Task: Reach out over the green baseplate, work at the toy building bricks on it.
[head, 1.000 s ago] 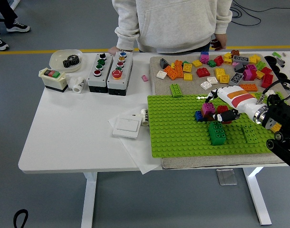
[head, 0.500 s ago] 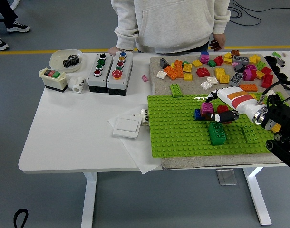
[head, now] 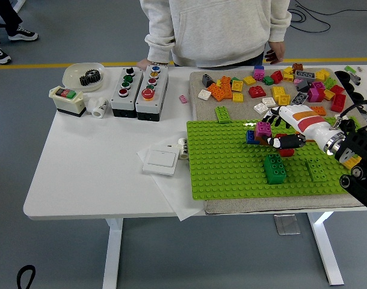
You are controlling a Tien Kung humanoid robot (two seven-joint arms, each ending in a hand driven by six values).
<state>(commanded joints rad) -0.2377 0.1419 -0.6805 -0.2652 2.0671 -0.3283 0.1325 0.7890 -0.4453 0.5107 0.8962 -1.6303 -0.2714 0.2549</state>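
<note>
White table (head: 81,174) holds the green baseplate (head: 231,168) at its right. Over it, the right hand (head: 278,133) has its fingers clamped on a small brick cluster (head: 260,132) topped by 1 pink brick.

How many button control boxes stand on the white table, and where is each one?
3. One control box with green and red buttons stands at the table's far left part. The second control box stands right beside it, on its right. A small white third stands to their left.

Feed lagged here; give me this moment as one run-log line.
right robot hand: at small brick stack on green baseplate, grasp unclear | dark green block: untouched | left: out of view
</note>
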